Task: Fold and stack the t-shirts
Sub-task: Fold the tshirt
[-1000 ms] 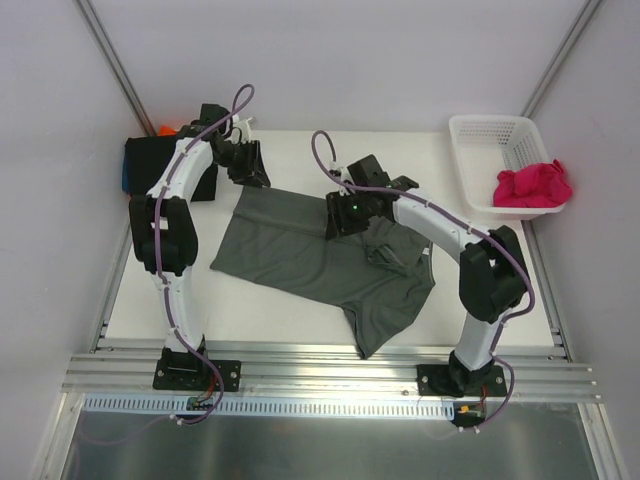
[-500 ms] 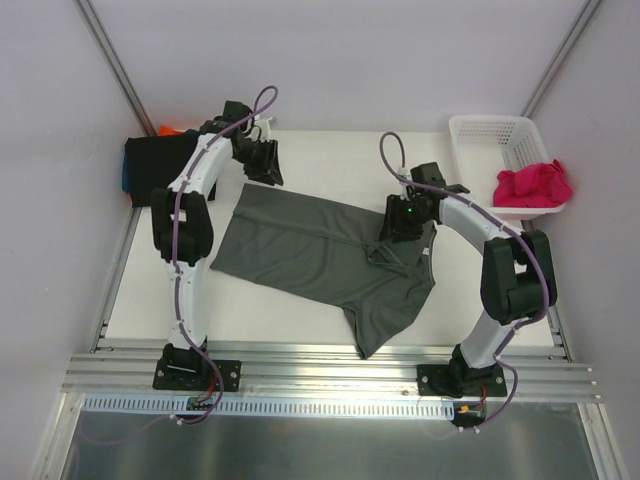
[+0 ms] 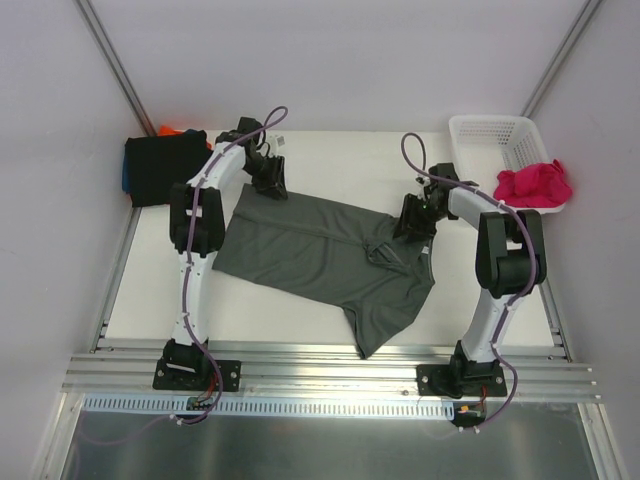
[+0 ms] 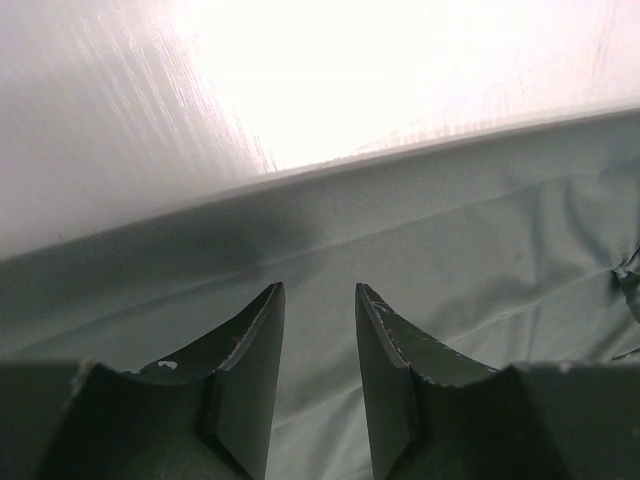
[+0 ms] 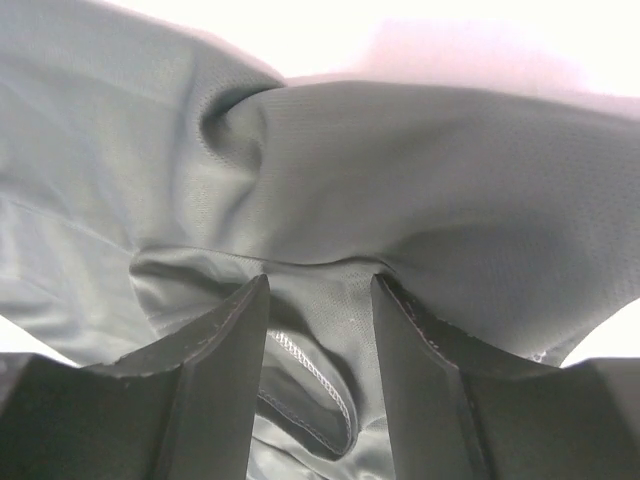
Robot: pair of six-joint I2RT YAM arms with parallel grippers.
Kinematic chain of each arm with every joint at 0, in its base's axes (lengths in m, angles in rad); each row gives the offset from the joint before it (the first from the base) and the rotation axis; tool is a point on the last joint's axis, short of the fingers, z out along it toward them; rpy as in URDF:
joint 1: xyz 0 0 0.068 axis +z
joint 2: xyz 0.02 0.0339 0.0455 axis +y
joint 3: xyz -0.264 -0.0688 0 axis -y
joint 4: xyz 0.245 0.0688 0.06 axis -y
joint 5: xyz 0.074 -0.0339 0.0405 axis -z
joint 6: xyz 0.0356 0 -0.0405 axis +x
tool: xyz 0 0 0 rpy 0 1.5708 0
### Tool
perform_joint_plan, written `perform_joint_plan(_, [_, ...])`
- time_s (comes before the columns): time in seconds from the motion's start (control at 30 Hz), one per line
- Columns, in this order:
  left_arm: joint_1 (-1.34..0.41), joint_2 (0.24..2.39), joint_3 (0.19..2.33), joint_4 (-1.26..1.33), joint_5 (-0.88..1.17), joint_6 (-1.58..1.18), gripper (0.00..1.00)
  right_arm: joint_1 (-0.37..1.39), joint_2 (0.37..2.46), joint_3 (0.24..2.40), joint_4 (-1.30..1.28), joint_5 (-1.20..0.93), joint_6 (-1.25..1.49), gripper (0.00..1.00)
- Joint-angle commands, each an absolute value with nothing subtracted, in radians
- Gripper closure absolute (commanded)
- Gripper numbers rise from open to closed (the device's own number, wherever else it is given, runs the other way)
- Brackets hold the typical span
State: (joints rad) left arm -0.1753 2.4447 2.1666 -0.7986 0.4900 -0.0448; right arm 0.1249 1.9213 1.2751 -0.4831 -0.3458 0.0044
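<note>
Wrist and top views show left tool (image 4: 319, 287) and right tool (image 5: 320, 280) released over the dark grey t-shirt (image 3: 300, 250).

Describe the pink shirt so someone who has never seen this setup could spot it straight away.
At the table's far right corner sits a white basket. The pink shirt is bunched in its near end, hanging over the rim. It alone is crumpled and pink: the grey shirt lies spread mid-table, and the far-left stack is mostly black.
</note>
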Motion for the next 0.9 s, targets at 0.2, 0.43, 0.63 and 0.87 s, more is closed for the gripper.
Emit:
perform_joint_plan(0.2, [-0.173,2.526,2.316,-0.799,0.476,-0.104,0.61,0.103,2.078,1.509,-0.472,-0.345,0.021,0.49])
perform_joint_plan(0.43, [-0.186,2.562,2.384,-0.749,0.404,-0.127,0.59,0.103,2.186,1.704,-0.465,-0.336,0.022,0.47])
perform_joint_plan(0.63, [-0.19,2.553,2.401,-0.726,0.328,-0.112,0.59,0.104,2.191,1.73,-0.456,-0.337,0.011,0.47])
perform_joint_plan(0.87, [-0.187,2.382,2.234,-0.727,0.389,-0.123,0.59,0.133,2.088,1.672,-0.446,-0.353,0.032,0.47])
